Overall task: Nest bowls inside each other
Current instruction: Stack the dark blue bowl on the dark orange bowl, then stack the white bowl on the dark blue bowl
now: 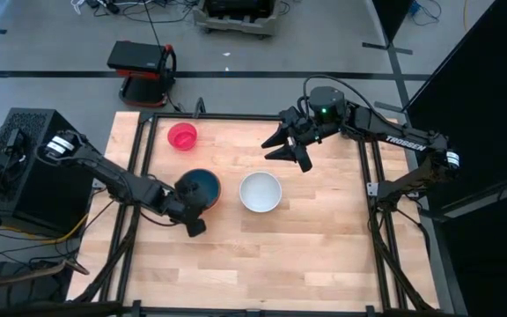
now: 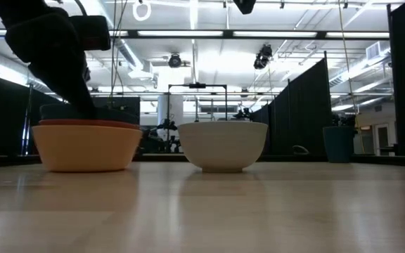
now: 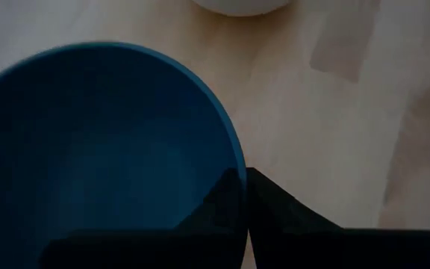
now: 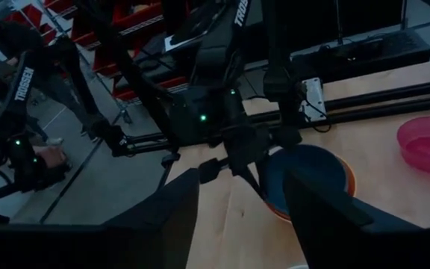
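The teal-blue bowl sits in a red bowl, which is nested in an orange bowl, at the table's left middle. My left gripper is shut on the teal-blue bowl's near-left rim. A white bowl stands on its base to the right of the stack. A pink bowl stands at the far left. My right gripper hangs open, high over the far middle of the table, with nothing between its fingers. My left gripper pinches the teal-blue bowl's rim with one finger inside the bowl and the other outside. The fingers slant down from the table's near-left side. The bowl is upright, low in the stack; whether it rests there I cannot tell.
Bare wood lies between the white bowl and the table's near and right edges. A black frame rail runs along the far edge. The left arm reaches in across the left edge.
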`<state>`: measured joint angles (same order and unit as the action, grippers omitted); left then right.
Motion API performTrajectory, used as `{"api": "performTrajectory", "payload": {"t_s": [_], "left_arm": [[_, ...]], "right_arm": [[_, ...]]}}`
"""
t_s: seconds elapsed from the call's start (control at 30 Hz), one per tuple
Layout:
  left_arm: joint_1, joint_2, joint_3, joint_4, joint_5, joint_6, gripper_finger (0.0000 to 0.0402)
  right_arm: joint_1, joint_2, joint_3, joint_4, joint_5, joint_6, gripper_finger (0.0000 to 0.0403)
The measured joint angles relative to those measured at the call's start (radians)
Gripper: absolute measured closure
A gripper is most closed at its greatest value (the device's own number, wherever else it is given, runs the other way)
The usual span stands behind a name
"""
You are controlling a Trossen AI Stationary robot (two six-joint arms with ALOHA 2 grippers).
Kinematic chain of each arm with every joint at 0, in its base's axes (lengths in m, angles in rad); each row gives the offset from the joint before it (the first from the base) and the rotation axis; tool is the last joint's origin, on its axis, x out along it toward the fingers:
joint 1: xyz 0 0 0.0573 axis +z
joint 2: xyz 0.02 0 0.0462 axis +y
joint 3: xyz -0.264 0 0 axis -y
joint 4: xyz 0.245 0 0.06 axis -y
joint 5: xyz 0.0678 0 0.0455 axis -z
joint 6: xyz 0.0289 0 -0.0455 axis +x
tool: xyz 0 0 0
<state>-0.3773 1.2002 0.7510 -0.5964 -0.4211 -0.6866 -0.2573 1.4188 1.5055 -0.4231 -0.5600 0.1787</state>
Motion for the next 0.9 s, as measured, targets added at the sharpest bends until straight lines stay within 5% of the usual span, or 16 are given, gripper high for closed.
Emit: {"api": "performTrajectory", "payload": {"t_s": [0.3,0.9], "left_arm": [[-0.024,0.047,0.017,0.015,-0.025,-0.028,0.0395],[-0.024,0.0,0.107,-0.06,-0.041,-0.026,0.0317]], "right_arm": [[-0.001,0.0,0.0,-0.003,-0.002,0.0,0.023],[-0.001,0.0,0.0,-0.022,-0.019,0.001,0.0206]]}}
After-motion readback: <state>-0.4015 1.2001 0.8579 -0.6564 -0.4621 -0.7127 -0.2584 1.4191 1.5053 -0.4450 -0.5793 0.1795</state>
